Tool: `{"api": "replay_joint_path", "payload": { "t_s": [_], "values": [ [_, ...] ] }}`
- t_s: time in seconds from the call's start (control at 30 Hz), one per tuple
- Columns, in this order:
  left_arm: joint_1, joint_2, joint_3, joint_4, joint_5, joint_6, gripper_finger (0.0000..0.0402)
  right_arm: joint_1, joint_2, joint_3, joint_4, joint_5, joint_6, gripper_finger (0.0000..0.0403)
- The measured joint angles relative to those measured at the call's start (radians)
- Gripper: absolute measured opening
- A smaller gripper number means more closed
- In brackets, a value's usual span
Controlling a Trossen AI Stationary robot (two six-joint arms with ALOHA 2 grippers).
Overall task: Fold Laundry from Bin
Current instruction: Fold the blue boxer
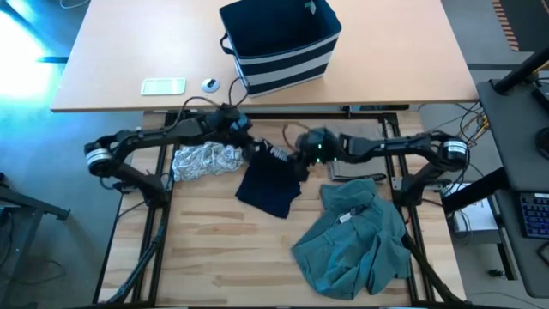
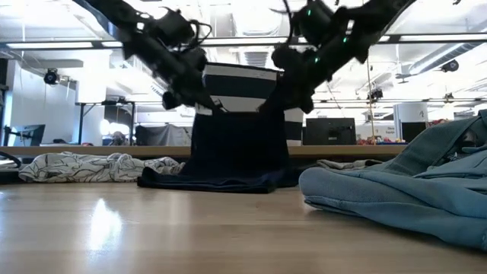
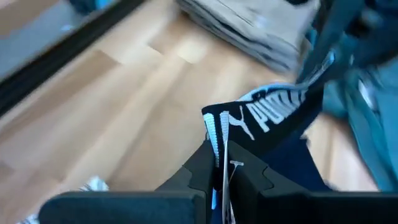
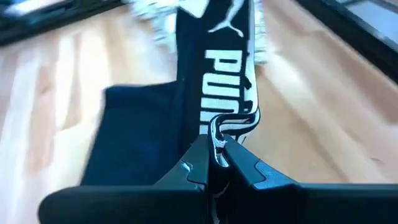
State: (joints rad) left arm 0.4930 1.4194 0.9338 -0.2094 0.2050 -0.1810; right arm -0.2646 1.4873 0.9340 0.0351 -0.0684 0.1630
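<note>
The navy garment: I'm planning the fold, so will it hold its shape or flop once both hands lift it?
Probably floppy: the navy garment hangs limp between the left hand and right hand, its hem pooled on the table. Likely light, since pinches on its waistband alone hold it up. It may swing when moved.

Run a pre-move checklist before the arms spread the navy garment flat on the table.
1. Left gripper shut on the navy garment's waistband: ok.
2. Right gripper shut on the same band: ok.
3. Garment lifted, hanging between both arms: ok; its lower edge rests on the table.
4. Teal garment clear of the drop zone: ok, lies apart on the right.
5. Patterned garment clear: not ok, close beside the navy one.
6. Band untwisted: cannot tell.
</note>
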Motion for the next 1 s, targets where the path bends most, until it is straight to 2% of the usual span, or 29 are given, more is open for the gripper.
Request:
{"api": "replay_joint_path", "payload": {
  "t_s": [0.13,0.33,0.47,0.57,0.73,0.9,1.0],
  "values": [
    [-0.079,-0.074,-0.110,0.041,0.010,0.093,0.0016,0.115,-0.006,0.000,-0.008,0.066,-0.089,0.0014],
    [-0.208,-0.124,-0.274,0.218,0.031,0.093,0.0016,0.242,0.018,0.000,-0.019,0.134,-0.130,0.0013],
    [-0.241,-0.126,-0.329,0.267,0.027,0.092,0.0016,0.295,0.019,0.000,-0.027,0.176,-0.130,0.0013],
    [-0.242,-0.113,-0.341,0.281,0.014,0.099,0.0016,0.314,0.019,0.000,-0.029,0.190,-0.101,0.0013],
    [-0.239,-0.076,-0.341,0.309,-0.116,0.141,0.0016,0.318,0.030,0.000,-0.027,0.237,0.005,0.0013],
    [-0.217,-0.024,-0.256,0.340,-0.146,0.178,0.0016,0.319,0.042,0.010,-0.022,0.236,0.028,0.0013],
    [-0.189,0.013,-0.175,0.309,-0.170,0.220,0.0016,0.319,0.041,0.034,-0.043,0.288,0.028,0.0013]
  ]
}}
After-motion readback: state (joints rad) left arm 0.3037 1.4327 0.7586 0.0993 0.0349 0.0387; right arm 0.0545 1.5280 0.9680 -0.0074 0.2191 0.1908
